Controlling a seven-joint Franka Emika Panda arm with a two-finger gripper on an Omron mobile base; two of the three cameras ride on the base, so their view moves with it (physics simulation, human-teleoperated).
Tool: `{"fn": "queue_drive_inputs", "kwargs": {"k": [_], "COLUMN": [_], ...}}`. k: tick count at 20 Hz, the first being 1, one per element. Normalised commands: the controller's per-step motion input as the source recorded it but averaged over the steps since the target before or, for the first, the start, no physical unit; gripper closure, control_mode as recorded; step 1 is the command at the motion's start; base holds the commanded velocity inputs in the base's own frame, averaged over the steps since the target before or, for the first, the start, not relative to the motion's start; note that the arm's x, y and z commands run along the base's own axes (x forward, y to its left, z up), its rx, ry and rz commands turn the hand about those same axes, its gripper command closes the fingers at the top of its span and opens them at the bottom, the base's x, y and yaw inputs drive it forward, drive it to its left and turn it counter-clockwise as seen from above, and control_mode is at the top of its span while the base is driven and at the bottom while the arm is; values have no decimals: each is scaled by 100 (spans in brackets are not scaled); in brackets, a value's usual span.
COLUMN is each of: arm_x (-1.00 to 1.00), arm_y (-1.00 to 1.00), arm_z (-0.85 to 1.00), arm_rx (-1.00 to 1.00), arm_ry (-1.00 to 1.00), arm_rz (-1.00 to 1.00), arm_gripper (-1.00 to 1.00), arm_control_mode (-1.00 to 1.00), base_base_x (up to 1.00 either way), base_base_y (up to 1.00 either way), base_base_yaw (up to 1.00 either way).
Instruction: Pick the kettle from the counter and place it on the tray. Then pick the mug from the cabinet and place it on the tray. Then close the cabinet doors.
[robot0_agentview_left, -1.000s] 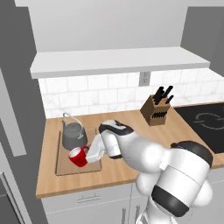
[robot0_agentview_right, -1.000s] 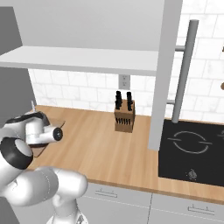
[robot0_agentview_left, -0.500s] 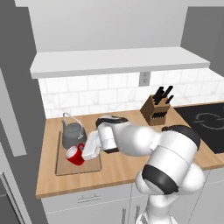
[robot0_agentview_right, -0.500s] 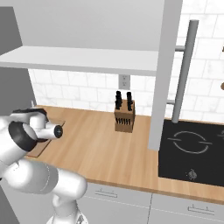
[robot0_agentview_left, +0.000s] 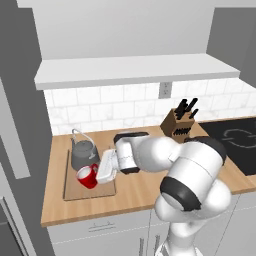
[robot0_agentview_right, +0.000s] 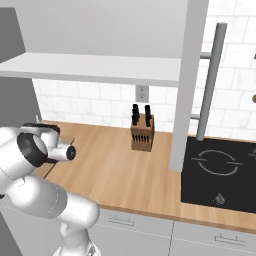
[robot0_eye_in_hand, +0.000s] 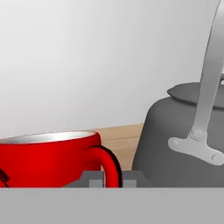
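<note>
A small bright red mug (robot0_agentview_left: 87, 176) with a white inside and a looped side handle was seen over the flat rectangular light-brown wooden tray (robot0_agentview_left: 75, 192), just in front of the squat dark grey metal kettle (robot0_agentview_left: 82, 153), which stood on the same tray near the left end of the long light-wood butcher-block counter (robot0_agentview_left: 145, 187). Whether the mug's base was already resting on the tray could not be told.

The white arm's two-finger gripper (robot0_agentview_left: 99, 175) was pressed against the mug's right side. In the hand view the red handle loop (robot0_eye_in_hand: 107, 165) rose right at the finger tips, and the jaws were drawn almost fully together, apparently pinching the thin handle.

The mug was judged to be light, rigid and glossy, so a narrow pinch on the handle might let it swing or slip; a breakable, ceramic-like body was assumed. The kettle (robot0_eye_in_hand: 183, 135) stood very close, so room for tipping was small.

A wooden knife block (robot0_agentview_right: 141, 133) stood well apart, towards the black hob (robot0_agentview_right: 220, 175).
</note>
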Motion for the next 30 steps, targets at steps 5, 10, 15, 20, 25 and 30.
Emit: {"fn": "queue_drive_inputs", "kwargs": {"k": [5, 10, 15, 20, 25, 30], "arm_x": [-25, -20, -12, -8, -7, -5], "arm_y": [-32, -10, -20, -30, -35, -22], "arm_z": [-20, -14, -9, -12, -6, -4], "arm_rx": [0, -5, -5, -3, -3, -4], "arm_ry": [0, 0, 0, 0, 0, 0], "arm_rz": [0, 0, 0, 0, 3, 4], "arm_gripper": [100, -100, -100, -100, -100, -100], "arm_control_mode": [-100, -100, -100, -100, -100, -100], "base_base_x": [0, 0, 0, 0, 0, 0], "base_base_y": [0, 0, 0, 0, 0, 0], "base_base_yaw": [0, 0, 0, 0, 0, 0]}}
